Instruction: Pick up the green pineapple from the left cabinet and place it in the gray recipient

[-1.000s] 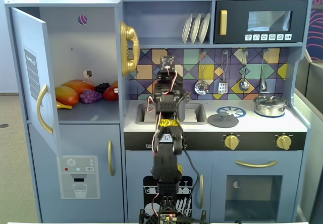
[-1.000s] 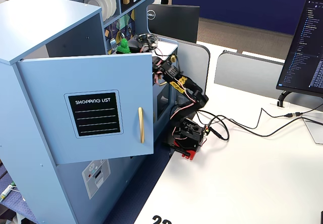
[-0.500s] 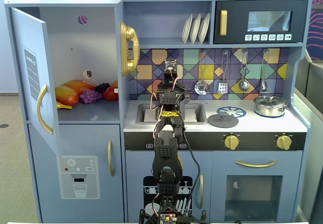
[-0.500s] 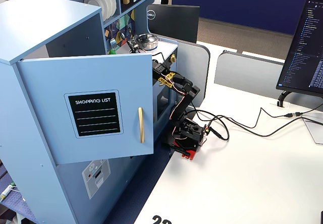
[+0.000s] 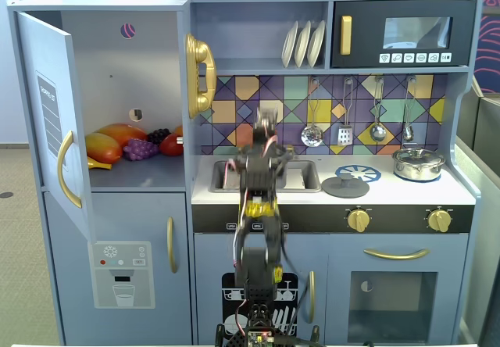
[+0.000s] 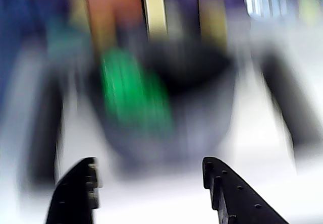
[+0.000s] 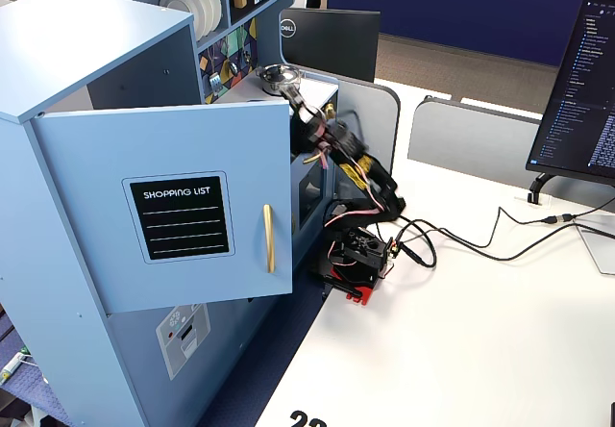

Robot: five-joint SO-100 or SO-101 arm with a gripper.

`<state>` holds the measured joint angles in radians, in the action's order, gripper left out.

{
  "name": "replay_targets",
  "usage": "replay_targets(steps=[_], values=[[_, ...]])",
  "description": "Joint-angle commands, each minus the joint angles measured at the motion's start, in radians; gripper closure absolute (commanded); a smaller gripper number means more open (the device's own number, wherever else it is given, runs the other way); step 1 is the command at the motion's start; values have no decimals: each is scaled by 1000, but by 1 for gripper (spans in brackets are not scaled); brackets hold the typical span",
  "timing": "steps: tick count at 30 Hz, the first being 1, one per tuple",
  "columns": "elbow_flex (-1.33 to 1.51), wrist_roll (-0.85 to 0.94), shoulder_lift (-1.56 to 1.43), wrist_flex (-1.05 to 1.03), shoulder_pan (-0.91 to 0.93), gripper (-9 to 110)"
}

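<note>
The wrist view is heavily blurred. In it a bright green shape, the green pineapple [image 6: 133, 95], appears to lie inside the gray recipient [image 6: 202, 118], a dark gray round pot. My gripper [image 6: 149, 163] is open and empty, its black fingers apart just in front of the pot. In a fixed view the blurred arm reaches over the sink, with the gripper [image 5: 266, 124] near the tiled wall; the pot and pineapple are hidden behind it. The left cabinet [image 5: 117, 58] stands open with its door [image 5: 47, 112] swung out. The door [image 7: 173, 196] also shows in the other fixed view.
The cabinet shelf holds a mango [image 5: 117, 136], purple grapes [image 5: 141, 149] and a red fruit [image 5: 171, 145]. A sink [image 5: 305, 177], a gray lid [image 5: 345, 187] and a shiny silver pot [image 5: 418, 163] are on the counter. Utensils hang above, and a black microwave [image 5: 406, 34] sits top right.
</note>
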<state>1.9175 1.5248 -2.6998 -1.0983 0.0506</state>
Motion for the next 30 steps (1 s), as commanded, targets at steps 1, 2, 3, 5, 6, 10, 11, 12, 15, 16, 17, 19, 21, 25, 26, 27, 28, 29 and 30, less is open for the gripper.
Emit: replay_targets(steps=[1,2,3,5,6,10,11,12,15,16,17,19,21,25,26,27,28,29,30], values=[[146,64,-143,-202,31,93],[196,69,-158,-221,32,94],[252,40,-172,-229,25,94],[370,6,-176,-224,9,96],[437,18,-173,-198,3,98],[698,35,-141,-29,-18,101],[752,26,-133,18,-25,101],[796,21,-126,54,-29,101],[913,-3,-109,137,-46,101],[943,5,-103,149,-49,101],[971,15,-101,156,-52,101],[1011,28,-118,138,-57,101],[1054,14,-161,115,-58,101],[1083,-3,-273,-64,-54,101],[1083,-2,-305,-124,-54,101],[1083,9,-344,-189,-54,101],[1083,15,-383,-255,-55,101],[1085,21,-425,-319,-61,101],[1085,23,-462,-380,-67,101]])
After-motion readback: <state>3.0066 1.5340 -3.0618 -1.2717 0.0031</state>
